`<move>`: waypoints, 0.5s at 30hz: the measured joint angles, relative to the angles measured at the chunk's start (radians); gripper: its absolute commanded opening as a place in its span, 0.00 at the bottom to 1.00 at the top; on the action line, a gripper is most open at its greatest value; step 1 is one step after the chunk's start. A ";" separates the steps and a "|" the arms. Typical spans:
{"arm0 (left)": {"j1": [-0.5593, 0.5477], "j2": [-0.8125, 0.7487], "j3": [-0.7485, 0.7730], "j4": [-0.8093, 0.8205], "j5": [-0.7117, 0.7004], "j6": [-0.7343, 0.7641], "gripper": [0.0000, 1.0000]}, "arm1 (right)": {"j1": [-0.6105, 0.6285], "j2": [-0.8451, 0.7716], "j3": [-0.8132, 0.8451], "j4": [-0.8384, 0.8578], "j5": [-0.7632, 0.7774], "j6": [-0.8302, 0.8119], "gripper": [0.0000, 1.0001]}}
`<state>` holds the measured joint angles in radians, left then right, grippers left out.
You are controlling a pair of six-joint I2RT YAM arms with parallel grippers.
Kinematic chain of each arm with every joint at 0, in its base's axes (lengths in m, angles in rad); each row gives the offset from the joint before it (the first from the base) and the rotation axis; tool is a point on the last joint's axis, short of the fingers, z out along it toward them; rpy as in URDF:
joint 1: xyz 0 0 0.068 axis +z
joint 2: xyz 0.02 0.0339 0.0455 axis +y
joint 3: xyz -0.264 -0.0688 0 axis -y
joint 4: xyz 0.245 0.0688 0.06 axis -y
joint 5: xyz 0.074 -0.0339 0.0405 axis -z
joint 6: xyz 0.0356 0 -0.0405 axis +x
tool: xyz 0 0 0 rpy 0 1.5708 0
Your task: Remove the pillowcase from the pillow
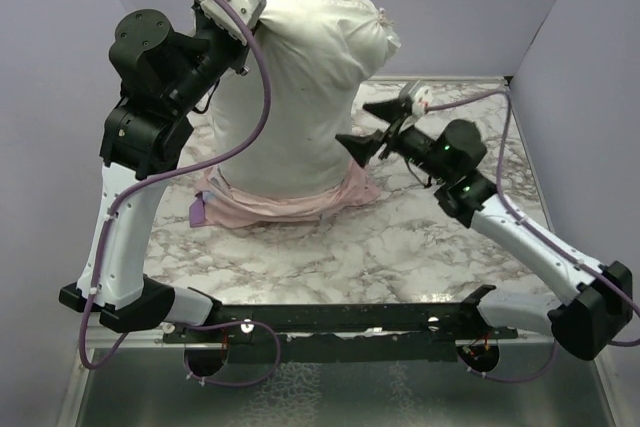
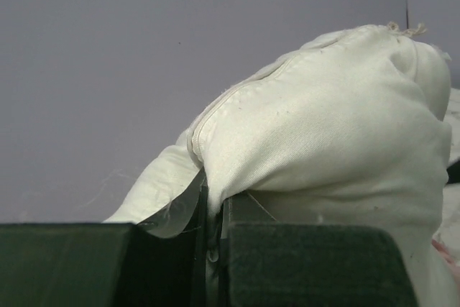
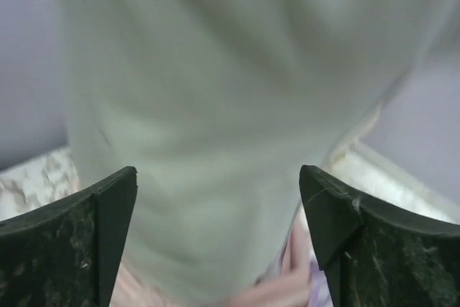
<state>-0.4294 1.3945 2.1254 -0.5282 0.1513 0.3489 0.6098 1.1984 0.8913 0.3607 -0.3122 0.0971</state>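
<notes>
The off-white pillow stands upright, held up at its top left corner. My left gripper is shut on that corner; the left wrist view shows the pillow's seam edge pinched between the fingers. The pale pink pillowcase is bunched round the pillow's bottom on the table, with a purple bit at its left. My right gripper is open, right beside the pillow's lower right side. In the right wrist view the blurred pillow fills the gap between the open fingers, with pink pillowcase fabric below.
The marble table has purple-grey walls at the back and sides. A dark rail with the arm bases runs along the near edge. Purple cables hang along both arms.
</notes>
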 measured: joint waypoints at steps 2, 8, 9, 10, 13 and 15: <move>0.000 -0.013 -0.042 -0.002 0.028 -0.011 0.00 | 0.000 -0.026 0.131 -0.050 -0.026 -0.028 0.98; -0.013 -0.020 -0.109 -0.023 0.085 -0.025 0.00 | 0.000 -0.023 0.495 -0.154 -0.140 -0.103 1.00; -0.018 -0.020 -0.111 -0.028 0.093 -0.027 0.00 | 0.000 0.004 0.567 -0.183 -0.171 -0.120 1.00; -0.023 -0.020 -0.111 -0.033 0.105 -0.029 0.00 | 0.000 0.027 0.619 -0.196 -0.187 -0.130 1.00; -0.060 -0.018 -0.092 -0.064 0.133 -0.034 0.00 | 0.001 0.123 0.775 -0.259 -0.240 -0.175 1.00; -0.096 -0.015 -0.077 -0.085 0.142 -0.035 0.00 | 0.003 0.190 0.854 -0.315 -0.280 -0.206 1.00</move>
<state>-0.5255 1.3796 2.0483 -0.6132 0.2928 0.3141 0.6125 1.3884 1.7451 0.0456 -0.5919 -0.1089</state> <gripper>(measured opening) 0.043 0.998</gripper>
